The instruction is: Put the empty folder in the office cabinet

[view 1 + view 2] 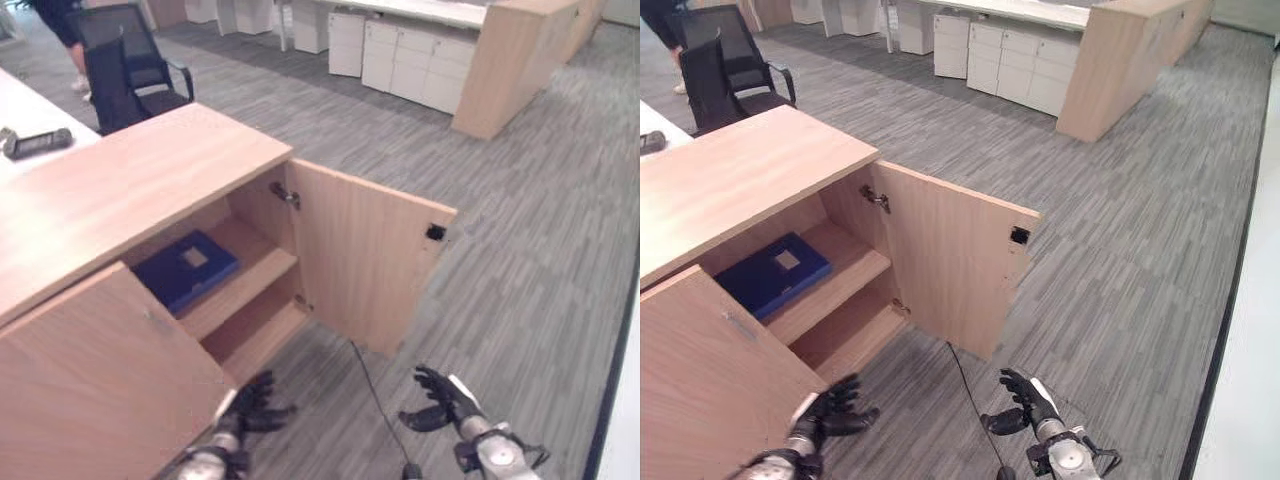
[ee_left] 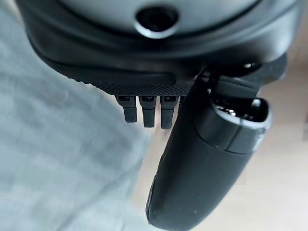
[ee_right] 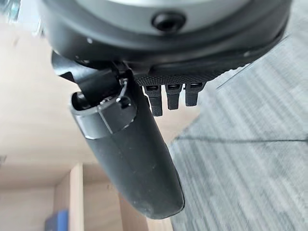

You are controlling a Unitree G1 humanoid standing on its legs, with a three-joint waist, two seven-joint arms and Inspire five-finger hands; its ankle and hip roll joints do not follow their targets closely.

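A blue folder (image 1: 185, 268) lies flat on the upper shelf inside the wooden office cabinet (image 1: 130, 180). The cabinet's right door (image 1: 365, 260) stands swung open; its left door (image 1: 95, 385) is shut. My left hand (image 1: 252, 404) hangs low in front of the left door, fingers relaxed and holding nothing. My right hand (image 1: 437, 402) hovers over the carpet below the open door, fingers loosely spread and empty. In the right wrist view a corner of the folder (image 3: 57, 220) shows past the thumb (image 3: 132, 159).
Grey striped carpet (image 1: 520, 250) spreads to the right of the cabinet. White drawer units (image 1: 415, 60) and a wooden counter stand at the back. A black office chair (image 1: 125, 70) and a person's legs (image 1: 70, 40) are at the far left, beside a white desk.
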